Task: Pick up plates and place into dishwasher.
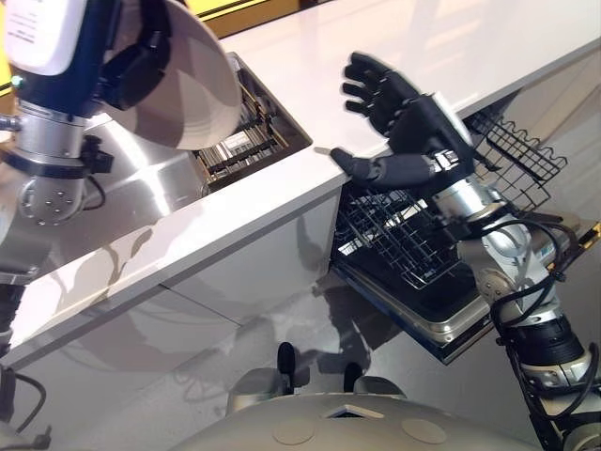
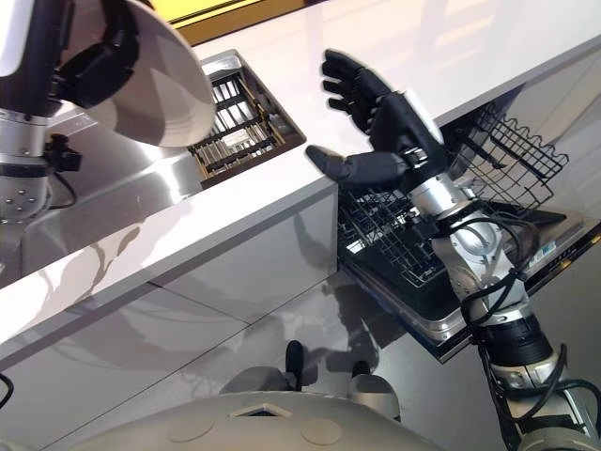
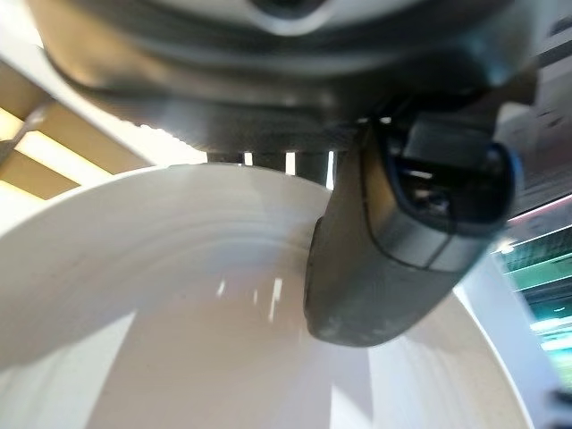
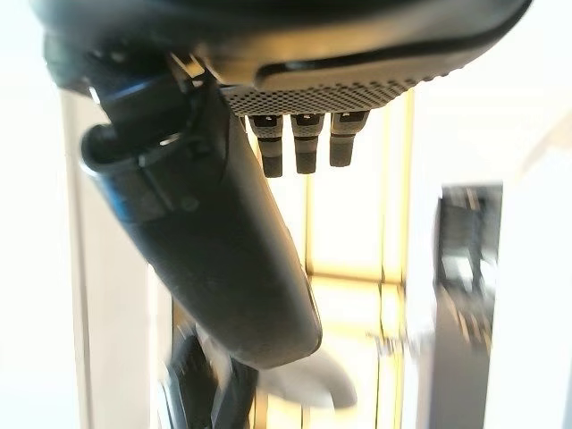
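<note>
A white plate (image 1: 192, 94) is held tilted up in the air at the upper left, above the steel sink (image 1: 141, 178). My left hand (image 1: 141, 58) is shut on it, with the thumb (image 3: 393, 232) pressed against the plate's face (image 3: 179, 313). My right hand (image 1: 404, 117) hangs open, fingers spread and holding nothing, above the counter's edge and over the open dishwasher (image 1: 441, 324). The dishwasher's lower wire rack (image 1: 390, 235) is pulled out on the open door, just below the right hand.
A white countertop (image 1: 451, 47) runs across the scene, with a dish rack (image 1: 249, 136) set in the sink's far corner. A second black wire basket (image 1: 521, 155) sticks out under the counter at the right. White cabinet fronts (image 1: 235, 282) stand left of the dishwasher.
</note>
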`<state>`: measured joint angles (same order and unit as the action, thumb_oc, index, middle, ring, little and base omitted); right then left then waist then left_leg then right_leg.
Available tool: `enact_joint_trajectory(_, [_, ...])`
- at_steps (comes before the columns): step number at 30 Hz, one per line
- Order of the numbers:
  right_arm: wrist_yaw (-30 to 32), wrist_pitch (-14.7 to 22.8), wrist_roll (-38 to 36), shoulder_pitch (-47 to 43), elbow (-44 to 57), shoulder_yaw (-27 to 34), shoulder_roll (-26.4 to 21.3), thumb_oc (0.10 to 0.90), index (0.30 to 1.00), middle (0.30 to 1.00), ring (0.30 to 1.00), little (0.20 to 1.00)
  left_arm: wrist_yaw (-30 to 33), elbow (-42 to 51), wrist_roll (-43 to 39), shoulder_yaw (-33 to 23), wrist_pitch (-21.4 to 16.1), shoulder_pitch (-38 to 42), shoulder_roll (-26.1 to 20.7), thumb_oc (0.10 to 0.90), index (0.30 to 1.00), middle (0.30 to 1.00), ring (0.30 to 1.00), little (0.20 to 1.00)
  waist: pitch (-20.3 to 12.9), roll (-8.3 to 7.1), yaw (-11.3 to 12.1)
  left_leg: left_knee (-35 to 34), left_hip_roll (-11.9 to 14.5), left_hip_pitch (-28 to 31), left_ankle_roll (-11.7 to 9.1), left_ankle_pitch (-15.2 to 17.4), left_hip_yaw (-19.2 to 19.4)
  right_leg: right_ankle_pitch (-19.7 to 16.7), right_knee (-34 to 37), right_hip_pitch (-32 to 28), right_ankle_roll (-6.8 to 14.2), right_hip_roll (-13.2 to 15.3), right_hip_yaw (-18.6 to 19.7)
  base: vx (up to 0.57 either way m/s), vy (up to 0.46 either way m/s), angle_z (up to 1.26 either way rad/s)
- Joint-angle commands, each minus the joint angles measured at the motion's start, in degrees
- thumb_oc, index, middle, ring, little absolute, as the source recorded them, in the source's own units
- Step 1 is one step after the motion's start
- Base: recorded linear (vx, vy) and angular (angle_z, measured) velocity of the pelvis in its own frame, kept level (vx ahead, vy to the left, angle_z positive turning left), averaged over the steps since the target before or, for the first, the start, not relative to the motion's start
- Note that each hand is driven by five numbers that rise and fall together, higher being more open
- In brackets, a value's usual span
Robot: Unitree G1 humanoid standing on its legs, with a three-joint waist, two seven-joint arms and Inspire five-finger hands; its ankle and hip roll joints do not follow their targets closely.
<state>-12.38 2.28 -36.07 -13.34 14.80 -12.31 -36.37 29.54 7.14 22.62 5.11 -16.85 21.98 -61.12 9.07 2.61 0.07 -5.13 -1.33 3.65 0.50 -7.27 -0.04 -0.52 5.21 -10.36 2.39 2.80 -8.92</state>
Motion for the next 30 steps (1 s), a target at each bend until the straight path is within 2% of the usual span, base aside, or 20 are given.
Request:
enact_joint_trajectory(1, [1.75, 4.81, -2.59, -7.74, 5.27, -0.31, 3.62, 0.8, 0.9, 0.9, 0.9, 0.9, 7.88, -0.39, 0.64, -0.84, -0.74, 8.82, 2.33, 0.1, 0.3, 0.3, 0.3, 0.2, -6.65, -1.62, 0.28, 0.43, -0.73, 4.57, -1.21, 7.95, 3.53, 4.02, -5.41, 2.67, 0.38, -2.04, -1.87, 0.01, -0.03, 0.19])
enact_joint_trajectory(8, [6.32, 3.98, 0.02, -11.82, 4.71, -4.42, 8.91, 0.8, 0.9, 0.9, 0.9, 0.9, 9.49, 0.87, 2.63, 5.32, -0.39, 12.56, 9.19, 0.1, 0.3, 0.3, 0.3, 0.2, -6.74, -1.81, 0.34, 0.47, -0.8, 4.92, -0.94, 8.08, 3.57, 3.88, -5.3, 2.31, 0.25, -2.2, -1.59, 0.0, -0.005, 0.02])
enact_joint_trajectory(19, [10.76, 3.97, 0.58, -12.03, 3.74, -5.78, 12.83, 0.8, 0.9, 0.9, 0.9, 0.9, 6.24, 1.95, 1.15, 9.38, -2.93, 10.04, 16.6, 0.1, 0.3, 0.3, 0.3, 0.2, -6.7, -2.23, 0.13, 0.38, -0.77, 5.38, -0.7, 8.32, 4.23, 3.22, -4.27, 1.76, 0.28, -2.45, -0.93, 0.0, 0.0, 0.0])
enact_joint_trajectory(20, [11.28, 4.11, 1.23, -11.96, 3.51, -5.73, 13.13, 0.759, 0.865, 0.865, 0.865, 0.859, 5.86, 2.04, 1.1, 9.77, -3.39, 9.68, 17.29, 0.1, 0.3, 0.3, 0.3, 0.2, -6.67, -2.27, 0.11, 0.38, -0.78, 5.39, -0.67, 8.34, 4.27, 3.12, -4.15, 1.75, 0.3, -2.46, -0.87, 0.01, 0.001, -0.04])
enact_joint_trajectory(21, [12.08, 4.03, 1.43, -11.87, 3.47, -5.59, 13.31, 0.407, 0.564, 0.564, 0.564, 0.507, 5.33, 2.21, 1.48, 10.01, -3.79, 9.24, 17.96, 0.1, 0.3, 0.3, 0.3, 0.2, -6.64, -2.33, 0.11, 0.37, -0.78, 5.38, -0.65, 8.34, 4.31, 3.05, -4.06, 1.73, 0.3, -2.47, -0.81, 0.01, 0.0, -0.04])
enact_joint_trajectory(22, [13.12, 4.12, 1.94, -11.68, 3.34, -5.43, 13.49, 0.278, 0.453, 0.453, 0.453, 0.378, 4.89, 2.3, 1.26, 10.26, -4.27, 8.88, 18.45, 0.1, 0.3, 0.3, 0.3, 0.2, -6.64, -2.36, 0.12, 0.36, -0.78, 5.39, -0.63, 8.34, 4.35, 3.0, -3.99, 1.7, 0.33, -2.46, -0.79, 0.01, 0.001, -0.03])
enact_joint_trajectory(23, [14.28, 4.21, 3.03, -11.5, 2.97, -5.18, 13.63, 0.1, 0.3, 0.3, 0.3, 0.2, 4.75, 2.39, 1.47, 10.51, -4.82, 8.49, 19.0, 0.1, 0.3, 0.3, 0.3, 0.2, -6.66, -2.41, 0.09, 0.36, -0.79, 5.41, -0.59, 8.34, 4.4, 2.96, -3.96, 1.67, 0.33, -2.46, -0.74, 0.02, 0.003, -0.03])
enact_joint_trajectory(26, [17.55, 5.6, 8.44, -11.11, 1.71, -4.07, 13.47, 0.1, 0.3, 0.3, 0.3, 0.2, 5.28, 2.61, 0.77, 10.61, -5.79, 8.03, 19.54, 0.1, 0.3, 0.3, 0.3, 0.2, -6.69, -2.39, 0.03, 0.24, -0.72, 5.47, -0.49, 8.36, 4.54, 2.87, -3.88, 1.68, 0.38, -2.47, -0.6, 0.02, 0.008, -0.05])
enact_joint_trajectory(28, [21.52, 7.93, 17.0, -10.61, 1.24, -2.71, 12.42, 0.1, 0.3, 0.3, 0.3, 0.2, 5.13, 2.8, -3.75, 9.63, -7.5, 7.43, 19.89, 0.1, 0.3, 0.3, 0.3, 0.2, -6.74, -2.34, -0.03, 0.19, -0.7, 5.4, -0.46, 8.33, 4.54, 2.87, -3.88, 1.75, 0.38, -2.47, -0.48, 0.01, 0.005, -0.02])
enact_joint_trajectory(29, [23.4, 8.99, 20.54, -10.33, 0.92, -1.95, 11.9, 0.1, 0.3, 0.3, 0.3, 0.2, 4.61, 3.1, -6.16, 8.88, -8.11, 6.95, 20.25, 0.215, 0.399, 0.399, 0.399, 0.315, -6.75, -2.32, -0.01, 0.18, -0.7, 5.42, -0.45, 8.35, 4.47, 2.86, -3.89, 1.76, 0.39, -2.47, -0.42, 0.0, 0.0, 0.0])
enact_joint_trajectory(30, [25.83, 9.73, 24.21, -10.11, 0.6, -0.73, 11.13, 0.1, 0.3, 0.3, 0.3, 0.2, 2.97, 3.65, -8.59, 7.81, -9.0, 6.23, 20.94, 0.295, 0.467, 0.467, 0.467, 0.395, -6.72, -2.3, 0.04, 0.16, -0.7, 5.44, -0.44, 8.4, 4.36, 2.84, -3.88, 1.76, 0.44, -2.47, -0.4, 0.0, 0.0, 0.0])
